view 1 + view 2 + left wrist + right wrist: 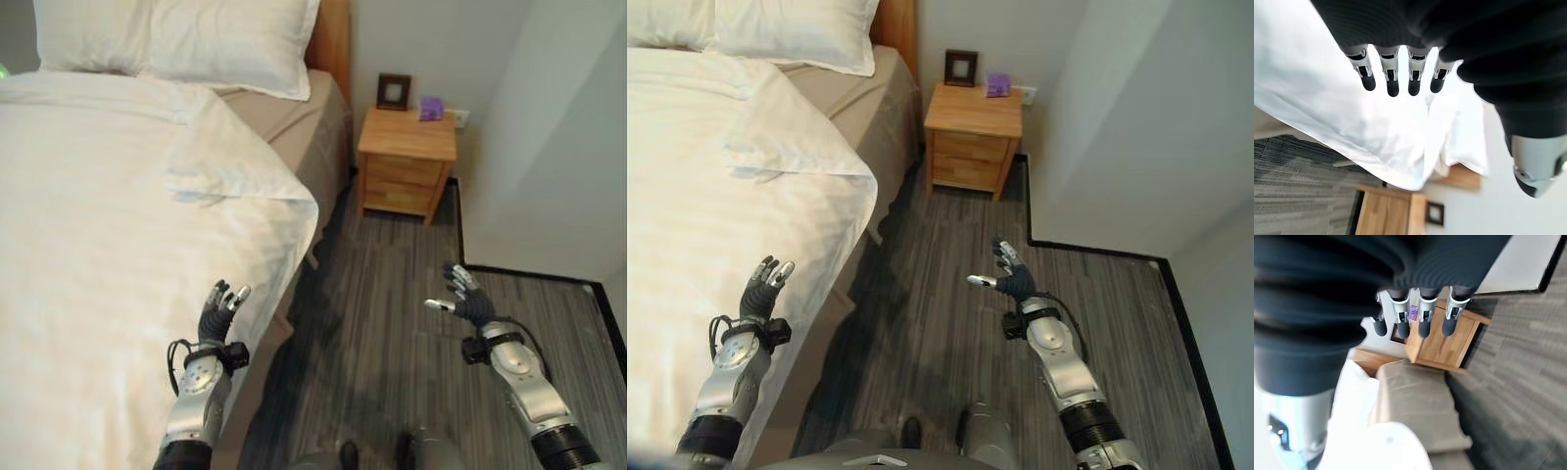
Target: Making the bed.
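Note:
The bed fills the left side, covered by a white duvet (108,245) whose near top corner is folded back (225,162), baring the beige sheet (294,122). Two white pillows (196,39) lie at the headboard. My left hand (217,311) hovers open over the duvet's right edge, fingers straight and holding nothing; in its wrist view the fingertips (1393,88) point along the white cloth (1352,127). My right hand (462,299) is open above the floor beside the bed, away from the bedding.
A wooden nightstand (407,162) stands at the bed's head end, carrying a dark picture frame (394,91) and a small purple object (431,108). Grey plank flooring (392,294) runs beside the bed. A white wall with a black baseboard (529,274) closes the right side.

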You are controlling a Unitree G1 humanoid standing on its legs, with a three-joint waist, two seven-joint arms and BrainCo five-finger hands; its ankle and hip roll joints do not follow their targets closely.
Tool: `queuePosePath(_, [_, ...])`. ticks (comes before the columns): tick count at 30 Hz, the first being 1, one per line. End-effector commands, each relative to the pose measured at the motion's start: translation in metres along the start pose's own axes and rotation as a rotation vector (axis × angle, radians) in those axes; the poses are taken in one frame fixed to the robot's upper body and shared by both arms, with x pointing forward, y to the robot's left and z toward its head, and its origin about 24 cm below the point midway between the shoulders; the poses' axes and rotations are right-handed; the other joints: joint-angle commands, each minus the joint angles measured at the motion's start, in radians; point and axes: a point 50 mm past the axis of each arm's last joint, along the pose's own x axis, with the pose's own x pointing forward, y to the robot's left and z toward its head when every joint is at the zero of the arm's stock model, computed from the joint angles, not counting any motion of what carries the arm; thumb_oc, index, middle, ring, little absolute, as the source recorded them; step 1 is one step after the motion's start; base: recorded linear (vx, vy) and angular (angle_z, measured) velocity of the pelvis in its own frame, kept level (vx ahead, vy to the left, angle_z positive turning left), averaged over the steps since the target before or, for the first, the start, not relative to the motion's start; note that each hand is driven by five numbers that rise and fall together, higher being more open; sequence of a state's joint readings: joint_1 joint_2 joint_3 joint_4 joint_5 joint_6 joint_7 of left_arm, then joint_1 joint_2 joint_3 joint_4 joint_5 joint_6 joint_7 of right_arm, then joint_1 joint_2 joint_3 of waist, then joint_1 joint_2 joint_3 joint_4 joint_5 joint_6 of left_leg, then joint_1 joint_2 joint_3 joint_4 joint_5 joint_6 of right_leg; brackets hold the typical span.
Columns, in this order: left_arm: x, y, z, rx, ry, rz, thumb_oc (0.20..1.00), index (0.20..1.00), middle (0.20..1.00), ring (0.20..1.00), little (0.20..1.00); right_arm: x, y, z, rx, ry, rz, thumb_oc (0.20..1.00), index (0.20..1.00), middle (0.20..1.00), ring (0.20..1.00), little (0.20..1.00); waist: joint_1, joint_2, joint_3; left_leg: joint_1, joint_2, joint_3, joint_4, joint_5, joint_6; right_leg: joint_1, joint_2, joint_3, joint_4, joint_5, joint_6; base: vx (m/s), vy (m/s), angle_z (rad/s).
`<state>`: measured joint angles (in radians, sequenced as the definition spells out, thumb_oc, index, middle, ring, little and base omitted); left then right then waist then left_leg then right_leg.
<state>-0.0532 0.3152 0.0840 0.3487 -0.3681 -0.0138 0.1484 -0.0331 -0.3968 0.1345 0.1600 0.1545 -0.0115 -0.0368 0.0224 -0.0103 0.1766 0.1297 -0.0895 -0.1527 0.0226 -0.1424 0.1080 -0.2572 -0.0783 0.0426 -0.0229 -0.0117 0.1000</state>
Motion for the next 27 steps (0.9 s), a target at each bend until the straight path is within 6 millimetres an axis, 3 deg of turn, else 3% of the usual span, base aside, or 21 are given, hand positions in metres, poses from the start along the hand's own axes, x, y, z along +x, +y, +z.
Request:
queuePosePath(1, [-0.009,0.007,0.023,0.125,-0.126,-0.056,1.0,1.0,1.0,1.0,1.0,0.006,-0.019,0.03,-0.049,-0.132,-0.053,1.0,1.0,1.0,1.0,1.0,0.02,-0.042,-0.046,0.083,0.033,-0.034,-0.084,0.07,-0.073,0.06,-0.066,0.003,-0.012,0.264,0.091,0.6,-0.273,1.14])
queuePosePath(2, [-0.011,0.006,0.024,0.119,-0.136,-0.069,1.0,1.0,1.0,1.0,1.0,0.005,-0.022,0.032,-0.041,-0.141,-0.052,1.0,1.0,1.0,1.0,1.0,0.016,-0.047,-0.058,0.098,0.046,-0.051,-0.076,0.07,-0.084,0.067,-0.068,0.007,0.014,0.272,0.09,0.53,-0.269,0.86])
queuePosePath(4, [-0.015,0.005,0.013,0.087,-0.104,-0.075,1.0,1.0,1.0,1.0,1.0,0.005,-0.021,0.033,-0.027,-0.154,-0.045,1.0,1.0,1.0,1.0,1.0,0.013,-0.041,-0.078,0.12,0.096,-0.066,-0.01,0.072,-0.105,0.076,-0.053,-0.007,0.079,0.226,0.067,0.52,-0.318,0.93])
queuePosePath(6, [-0.018,0.005,0.001,0.053,-0.059,-0.062,1.0,1.0,1.0,1.0,1.0,0.003,-0.022,0.033,-0.037,-0.162,-0.045,1.0,1.0,1.0,1.0,1.0,0.018,-0.031,-0.077,0.058,0.122,-0.054,0.2,0.134,-0.119,0.126,-0.035,-0.036,0.081,0.2,0.038,0.44,-0.366,0.91])
queuePosePath(7, [-0.019,0.006,-0.002,0.004,-0.044,-0.028,1.0,1.0,1.0,1.0,1.0,0.003,-0.024,0.039,-0.008,-0.19,-0.059,1.0,1.0,1.0,1.0,1.0,0.027,-0.054,-0.058,-0.042,0.118,-0.007,0.427,0.206,-0.114,0.177,-0.044,-0.059,0.06,0.201,0.013,0.36,-0.479,0.49])
queuePosePath(8, [-0.021,0.006,-0.005,-0.044,-0.032,-0.021,1.0,1.0,1.0,1.0,1.0,0.002,-0.026,0.042,0.002,-0.207,-0.074,1.0,1.0,1.0,1.0,1.0,0.042,-0.062,-0.041,-0.141,0.123,0.046,0.587,0.207,-0.102,0.228,-0.032,-0.081,0.041,0.182,-0.011,0.29,-0.512,0.3])
queuePosePath(10, [-0.023,0.006,-0.008,-0.063,-0.027,-0.013,1.0,1.0,1.0,1.0,1.0,0.0,-0.035,0.043,-0.028,-0.216,-0.132,1.0,1.0,1.0,1.0,1.0,0.08,-0.078,-0.014,-0.263,0.123,0.129,0.711,0.209,-0.097,0.3,-0.018,-0.113,0.022,0.145,-0.048,0.29,-0.41,0.67])
queuePosePath(12, [-0.026,0.0,-0.014,-0.111,0.0,-0.022,1.0,1.0,1.0,1.0,1.0,-0.003,-0.042,0.036,-0.009,-0.182,-0.185,1.0,1.0,1.0,1.0,1.0,0.117,-0.069,-0.012,-0.378,0.144,0.233,0.637,0.221,-0.117,0.379,-0.011,-0.163,-0.007,0.104,-0.068,0.39,-0.277,0.33])
queuePosePath(13, [-0.026,0.0,-0.015,-0.111,0.001,-0.023,1.0,1.0,1.0,1.0,1.0,-0.003,-0.042,0.035,-0.008,-0.181,-0.186,1.0,1.0,1.0,1.0,1.0,0.117,-0.07,-0.012,-0.376,0.141,0.232,0.636,0.219,-0.117,0.382,-0.013,-0.165,-0.01,0.104,-0.067,0.37,-0.159,0.41])
queuePosePath(15, [-0.028,-0.001,-0.02,-0.091,0.02,-0.039,1.0,1.0,1.0,1.0,1.0,-0.004,-0.043,0.033,0.01,-0.173,-0.189,1.0,1.0,1.0,1.0,1.0,0.128,-0.063,-0.027,-0.403,0.142,0.306,0.495,0.233,-0.116,0.419,0.001,-0.184,-0.031,0.086,-0.061,0.36,-0.075,0.43])
queuePosePath(16, [-0.03,0.003,-0.023,-0.047,0.027,-0.034,1.0,1.0,1.0,1.0,1.0,-0.006,-0.044,0.035,-0.018,-0.186,-0.191,1.0,1.0,1.0,1.0,1.0,0.141,-0.041,-0.056,-0.388,0.111,0.379,0.27,0.254,-0.11,0.435,0.03,-0.204,-0.031,0.063,-0.052,0.37,-0.037,0.09])
queuePosePath(17, [-0.031,0.003,-0.023,-0.046,0.029,-0.034,1.0,1.0,1.0,1.0,1.0,-0.006,-0.044,0.035,-0.018,-0.184,-0.191,1.0,1.0,1.0,1.0,1.0,0.143,-0.049,-0.055,-0.368,0.098,0.386,0.237,0.268,-0.107,0.438,0.019,-0.202,-0.031,0.06,-0.049,0.56,-0.037,0.08])
queuePosePath(18, [-0.033,0.009,-0.023,-0.043,0.031,-0.012,1.0,1.0,1.0,1.0,1.0,-0.006,-0.045,0.04,-0.044,-0.204,-0.194,1.0,1.0,1.0,1.0,1.0,0.147,-0.036,-0.087,-0.334,0.081,0.458,0.14,0.269,-0.101,0.47,0.041,-0.224,-0.028,0.031,-0.045,0.42,-0.003,0.31])
queuePosePath(19, [-0.031,0.011,-0.021,-0.058,0.021,0.005,1.0,1.0,1.0,1.0,1.0,-0.005,-0.044,0.042,-0.042,-0.213,-0.199,1.0,1.0,1.0,1.0,1.0,0.145,-0.036,-0.094,-0.299,0.079,0.488,0.104,0.267,-0.093,0.478,0.038,-0.235,-0.013,0.015,-0.043,0.5,0.029,0.3])
queuePosePath(21, [-0.03,0.016,-0.016,-0.044,-0.001,0.027,1.0,1.0,1.0,1.0,1.0,0.0,-0.035,0.048,-0.019,-0.244,-0.19,1.0,1.0,1.0,1.0,1.0,0.148,-0.04,-0.115,-0.232,0.049,0.454,0.041,0.223,-0.056,0.47,0.019,-0.257,0.08,-0.005,-0.029,0.33,0.118,0.1])
queuePosePath(22, [-0.028,0.017,-0.014,-0.006,-0.007,0.028,1.0,1.0,1.0,1.0,1.0,0.0,-0.034,0.046,-0.021,-0.238,-0.189,1.0,1.0,1.0,1.0,1.0,0.145,-0.046,-0.121,-0.199,0.032,0.455,0.011,0.213,-0.042,0.448,0.0,-0.267,0.174,0.034,-0.008,0.3,0.149,-0.13])
queuePosePath(24, [-0.024,0.022,0.005,0.043,-0.077,0.049,1.0,1.0,1.0,1.0,1.0,0.0,-0.03,0.047,0.002,-0.247,-0.173,1.0,1.0,1.0,1.0,1.0,0.126,-0.033,-0.111,-0.123,0.024,0.452,-0.05,0.197,-0.009,0.321,-0.053,-0.281,0.453,0.206,0.066,0.23,0.152,-0.16])
queuePosePath(25, [-0.021,0.021,0.012,0.055,-0.105,0.039,1.0,1.0,1.0,1.0,1.0,0.001,-0.029,0.047,0.008,-0.246,-0.167,1.0,1.0,1.0,1.0,1.0,0.102,-0.014,-0.103,-0.096,0.039,0.439,-0.064,0.195,-0.006,0.271,-0.057,-0.272,0.544,0.215,0.069,0.2,0.115,-0.07])
queuePosePath(27, [-0.019,0.022,0.021,0.105,-0.142,0.037,1.0,1.0,1.0,1.0,1.0,0.0,-0.028,0.045,-0.02,-0.234,-0.157,1.0,1.0,1.0,1.0,1.0,0.085,0.005,-0.095,-0.047,0.045,0.398,-0.083,0.187,-0.005,0.197,-0.087,-0.278,0.583,0.197,0.051,0.24,0.026,0.59])
